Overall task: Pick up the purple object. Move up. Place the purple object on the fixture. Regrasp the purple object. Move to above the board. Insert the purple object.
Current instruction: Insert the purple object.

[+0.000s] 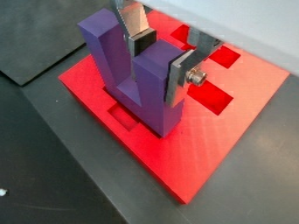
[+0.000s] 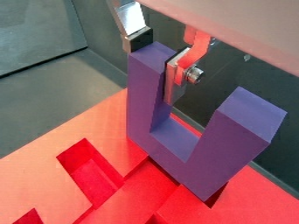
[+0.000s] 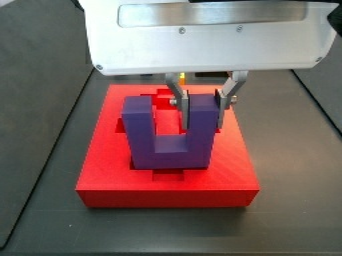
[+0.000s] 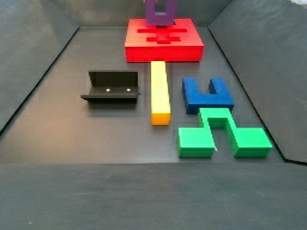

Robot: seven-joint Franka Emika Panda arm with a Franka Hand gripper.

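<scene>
The claw (image 1: 163, 59) is pinching one prong of the purple object (image 1: 138, 77), holding it upright over the red board (image 1: 222, 144). If it is tilting, the block could jam beside its hole.

The purple object (image 3: 170, 137) stands upright, prongs up, on the red board (image 3: 107, 180), 1 prong clamped by the tool (image 3: 201, 108); the black fixture (image 4: 113, 88) sits apart.
</scene>
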